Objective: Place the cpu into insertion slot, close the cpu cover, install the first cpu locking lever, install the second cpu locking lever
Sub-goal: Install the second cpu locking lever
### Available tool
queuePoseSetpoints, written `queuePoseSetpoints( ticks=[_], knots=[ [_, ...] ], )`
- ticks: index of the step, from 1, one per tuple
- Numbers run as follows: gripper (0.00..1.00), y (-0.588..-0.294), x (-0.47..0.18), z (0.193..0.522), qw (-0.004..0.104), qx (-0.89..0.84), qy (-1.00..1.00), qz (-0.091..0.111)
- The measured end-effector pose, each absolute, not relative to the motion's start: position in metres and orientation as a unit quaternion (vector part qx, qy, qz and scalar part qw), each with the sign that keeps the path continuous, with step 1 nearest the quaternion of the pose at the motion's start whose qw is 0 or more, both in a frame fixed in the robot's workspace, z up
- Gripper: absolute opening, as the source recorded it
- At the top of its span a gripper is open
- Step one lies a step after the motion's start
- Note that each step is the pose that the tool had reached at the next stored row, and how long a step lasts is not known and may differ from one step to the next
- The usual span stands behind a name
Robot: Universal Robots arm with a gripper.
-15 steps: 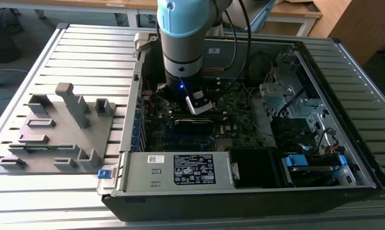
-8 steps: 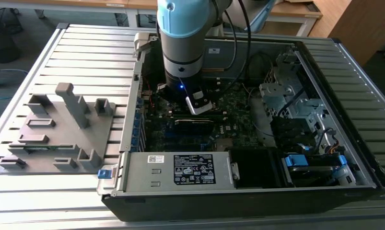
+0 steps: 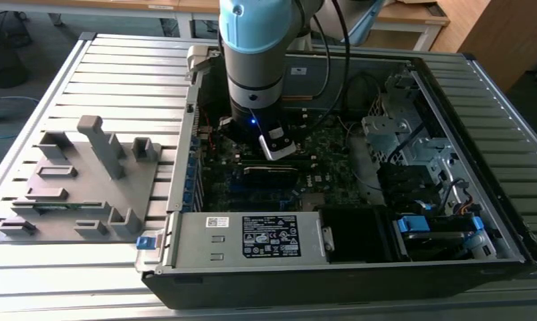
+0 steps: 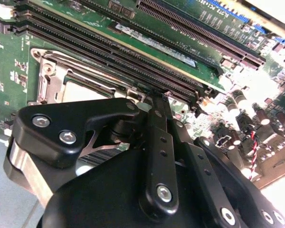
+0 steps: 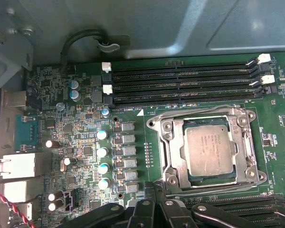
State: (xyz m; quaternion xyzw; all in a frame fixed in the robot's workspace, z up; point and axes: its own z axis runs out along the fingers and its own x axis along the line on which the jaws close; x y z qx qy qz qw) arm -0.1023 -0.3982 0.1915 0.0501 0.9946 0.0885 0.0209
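Note:
In the first wrist view the cpu (image 5: 209, 151), a dull silver square, lies flat in the insertion slot (image 5: 167, 178) on the green motherboard. The cpu cover (image 5: 174, 142), a silvery frame, lies down around the chip's face. The black links of my gripper (image 4: 153, 101) reach toward one edge of the slot (image 4: 80, 90) in the second wrist view. Its fingers (image 4: 152, 142) are drawn together with nothing between them. In the exterior view the arm (image 3: 255, 60) reaches down into the open computer case (image 3: 340, 267).
Long black memory slots (image 5: 180, 80) run beside the socket. Capacitors (image 5: 102, 152) and rear ports (image 5: 19, 166) stand on its other side. Cables and drive cages (image 3: 402, 140) crowd the exterior view's right. A grey fixture (image 3: 81, 180) lies outside the case at the exterior view's left.

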Motion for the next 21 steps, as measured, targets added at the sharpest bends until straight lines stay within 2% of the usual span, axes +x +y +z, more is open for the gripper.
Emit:
queuePoseSetpoints(
  ticks=[21],
  knots=[
    [0.1,-0.398,-0.102,0.205,0.021,0.05,0.995,0.084]
  ],
)
